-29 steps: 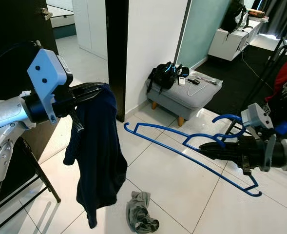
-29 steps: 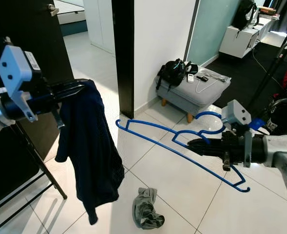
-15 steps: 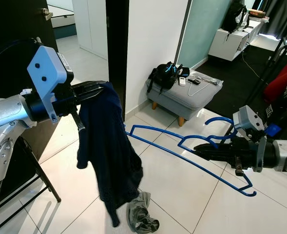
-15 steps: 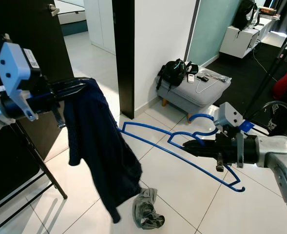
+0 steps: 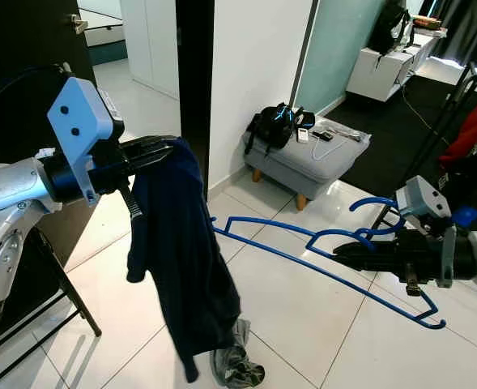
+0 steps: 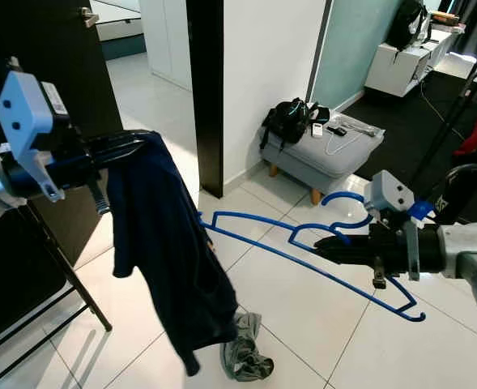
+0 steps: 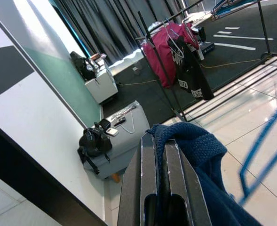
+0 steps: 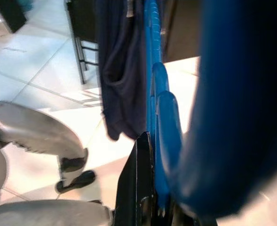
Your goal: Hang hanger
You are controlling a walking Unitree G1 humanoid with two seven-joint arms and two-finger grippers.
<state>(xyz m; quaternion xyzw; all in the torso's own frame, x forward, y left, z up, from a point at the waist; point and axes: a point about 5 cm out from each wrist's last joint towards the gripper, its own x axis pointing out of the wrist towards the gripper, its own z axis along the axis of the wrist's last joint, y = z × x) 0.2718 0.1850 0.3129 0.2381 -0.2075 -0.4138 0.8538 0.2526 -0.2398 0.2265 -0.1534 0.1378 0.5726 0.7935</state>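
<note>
Closed tight: left gripper (image 5: pixel 159 151) fingers on dark garment (image 5: pixel 181 259), right gripper (image 5: pixel 345 253) fingers on blue hanger (image 5: pixel 319 253); hanger tip drawn nearer the swung garment; threading next.

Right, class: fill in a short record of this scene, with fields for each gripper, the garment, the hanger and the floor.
left gripper: shut on navy garment, held up
right gripper: shut on blue hanger, near its hook
navy garment: hangs off the left fingers, not yet on the hanger
blue hanger: held level, far end reaching the garment
floor: grey cloth crumpled on white tiles
behind: grey ottoman with black bag
</note>
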